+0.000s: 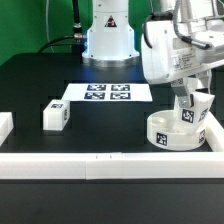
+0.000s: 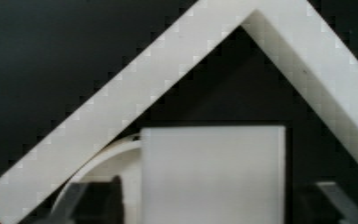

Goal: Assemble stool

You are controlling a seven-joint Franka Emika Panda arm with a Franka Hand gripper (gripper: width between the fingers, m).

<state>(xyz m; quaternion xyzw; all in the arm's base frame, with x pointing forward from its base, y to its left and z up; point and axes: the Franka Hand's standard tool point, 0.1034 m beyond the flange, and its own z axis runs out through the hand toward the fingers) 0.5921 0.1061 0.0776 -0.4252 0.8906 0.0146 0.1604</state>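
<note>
The round white stool seat [image 1: 170,133] lies at the exterior view's right, close to the corner of the border rails. A white leg [image 1: 189,113] with a square tag is held tilted, with its lower end in it. My gripper [image 1: 191,103] is over the seat and grips this leg. In the wrist view the leg [image 2: 211,172] stands between my fingers [image 2: 83,200], which are closed on it. A curved bit of the seat's rim [image 2: 105,165] shows beside the leg. A second tagged leg [image 1: 54,116] lies on the table at the left.
The marker board [image 1: 104,92] lies at the table's middle back. White border rails [image 1: 100,162] run along the front and right, meeting in a corner in the wrist view [image 2: 247,20]. Another white part [image 1: 4,126] sits at the far left edge. The arm's base [image 1: 108,40] stands behind.
</note>
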